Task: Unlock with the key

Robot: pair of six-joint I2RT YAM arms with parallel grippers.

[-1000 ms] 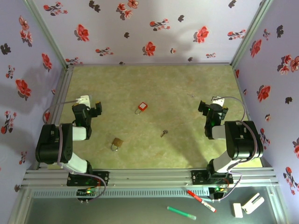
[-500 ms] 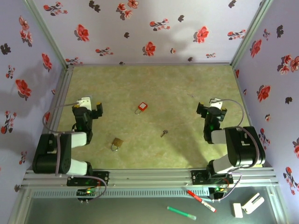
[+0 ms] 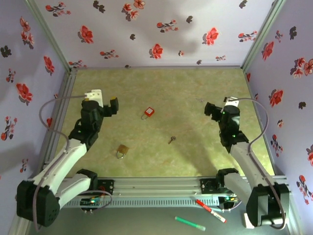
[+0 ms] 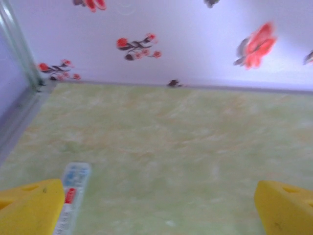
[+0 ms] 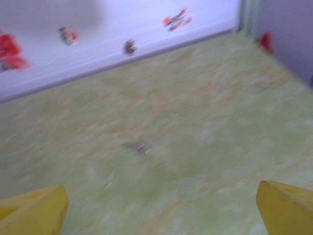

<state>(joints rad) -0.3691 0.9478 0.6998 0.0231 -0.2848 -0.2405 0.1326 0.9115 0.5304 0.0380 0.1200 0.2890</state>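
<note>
Dark grey metal marks the key (image 3: 171,140), which is seen lying flat on the green-yellow marbled table (image 3: 161,83), slightly right of centre and a little below the middle of the top view, untouched and well apart from both grippers. A red padlock (image 3: 149,113) is seen up and to the left of it, near the centre of the frame, and a brass padlock (image 3: 122,151) is seen further down and left, toward the lower left of the table. The left gripper (image 3: 113,106) is held at the centre left of the top view, left of the red padlock and apart from it. In the left wrist view its yellow fingertips (image 4: 30,211) are found at the two bottom corners, so the jaws are spread wide with nothing held between them. A small pale label with a red patch (image 4: 72,196) is seen beside the lower-left fingertip; what it is cannot be told. The right gripper (image 3: 210,109) is held at the centre right of the top view, up and right of the key. Its yellow tips (image 5: 32,213) are likewise set at the bottom corners of the blurred right wrist view, so those jaws are wide and nothing is gripped. Lilac walls (image 3: 146,29) printed with red flowers are seen around the table.
</note>
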